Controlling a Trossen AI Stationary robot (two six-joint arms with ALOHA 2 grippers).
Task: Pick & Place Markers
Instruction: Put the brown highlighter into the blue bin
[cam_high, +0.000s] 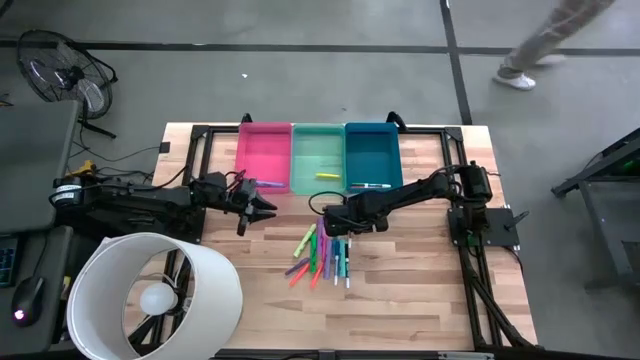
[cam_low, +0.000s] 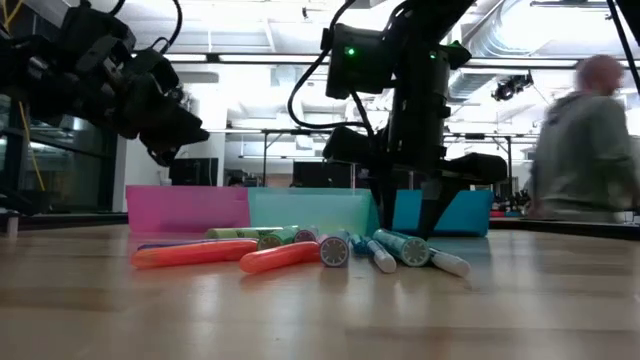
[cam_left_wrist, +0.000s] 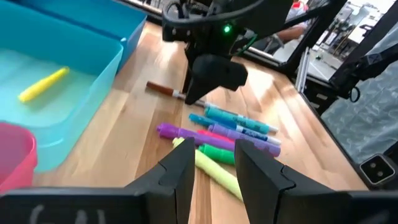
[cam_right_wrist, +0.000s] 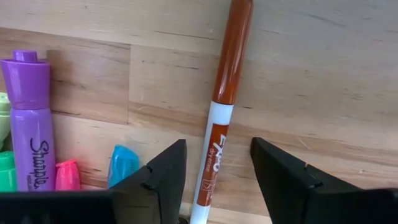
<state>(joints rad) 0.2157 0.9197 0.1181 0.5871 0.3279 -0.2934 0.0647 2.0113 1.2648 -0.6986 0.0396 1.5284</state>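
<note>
Reaching down to the table, right claw (cam_right_wrist: 214, 180) straddles brown-capped marker (cam_right_wrist: 227, 74), fingers parted, not gripping.

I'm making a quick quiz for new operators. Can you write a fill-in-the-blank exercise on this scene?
1. The yellow marker lies in the ____ bin.
2. The right gripper has its fingers either side of a white marker with a ____ cap.
3. The bin nearest the left gripper is ____.
4. The pile of markers lies on the ____, outside the bins.

Missing words: green; brown; pink; table
</note>
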